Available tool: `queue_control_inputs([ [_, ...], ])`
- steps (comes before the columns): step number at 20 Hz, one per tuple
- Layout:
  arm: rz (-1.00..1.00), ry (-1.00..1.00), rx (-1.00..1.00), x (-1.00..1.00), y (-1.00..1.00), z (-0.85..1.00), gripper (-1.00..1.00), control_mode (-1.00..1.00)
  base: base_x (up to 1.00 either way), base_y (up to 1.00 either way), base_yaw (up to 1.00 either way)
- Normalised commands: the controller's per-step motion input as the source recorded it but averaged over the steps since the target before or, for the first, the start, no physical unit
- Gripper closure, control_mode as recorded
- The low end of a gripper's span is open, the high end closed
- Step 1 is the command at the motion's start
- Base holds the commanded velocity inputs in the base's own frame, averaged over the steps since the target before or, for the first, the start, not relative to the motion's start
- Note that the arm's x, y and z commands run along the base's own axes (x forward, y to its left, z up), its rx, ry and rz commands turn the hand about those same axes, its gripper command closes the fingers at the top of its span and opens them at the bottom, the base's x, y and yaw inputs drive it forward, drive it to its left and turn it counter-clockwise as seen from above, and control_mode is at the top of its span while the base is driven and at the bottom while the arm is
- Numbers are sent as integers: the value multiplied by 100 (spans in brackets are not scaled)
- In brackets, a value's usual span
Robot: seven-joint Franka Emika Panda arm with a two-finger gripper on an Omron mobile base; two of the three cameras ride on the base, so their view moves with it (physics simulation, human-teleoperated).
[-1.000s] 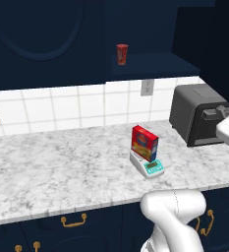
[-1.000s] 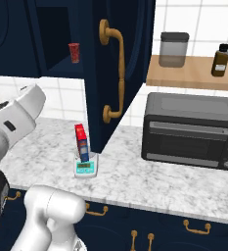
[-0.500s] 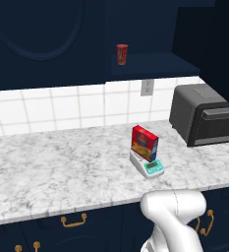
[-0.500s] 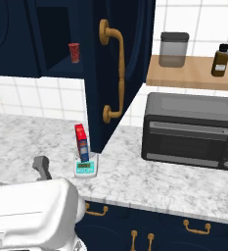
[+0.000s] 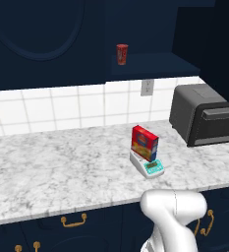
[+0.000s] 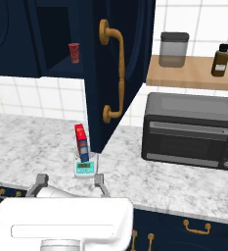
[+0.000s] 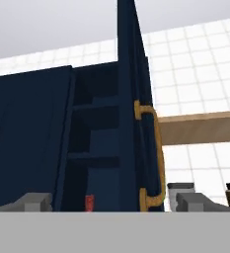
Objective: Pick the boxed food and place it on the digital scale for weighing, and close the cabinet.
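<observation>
The boxed food [image 5: 145, 142], red with a yellow picture and a blue side, stands upright on the digital scale [image 5: 148, 167] in the middle of the marble counter. From the right, the boxed food [image 6: 81, 142] and scale [image 6: 86, 167] sit just in front of the cabinet door's lower edge. The navy cabinet door [image 6: 118, 68] stands wide open, its brass handle [image 6: 114, 73] facing me. My gripper [image 6: 69, 187] is low at the counter's front edge, open and holding nothing. In the hand view the gripper [image 7: 116, 202] looks up at the cabinet door [image 7: 129, 113] edge-on.
A small red cup [image 5: 122, 54] stands on the open cabinet's shelf. A dark toaster oven [image 6: 191, 130] sits on the counter to the right. Above it a wooden shelf [image 6: 193, 78] carries a grey jar [image 6: 173, 49] and a brown bottle [image 6: 220, 60].
My hand has swung from the left side down to the counter's front edge and now points up at the cabinet. The box and scale have not moved.
</observation>
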Motion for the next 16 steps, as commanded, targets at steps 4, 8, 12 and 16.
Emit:
queue_control_inputs([
  [4, -1, -17, 17, 100, 22, -78, -100, -100, 0, 0, 0],
  [8, -2, -10, 12, 100, 13, -27, -100, -100, 0, 0, 0],
  [12, -1, 0, 17, 100, -13, 0, -100, -100, 0, 0, 0],
  [16, 1, -2, 20, 100, -46, -42, -100, -100, 0, 0, 0],
])
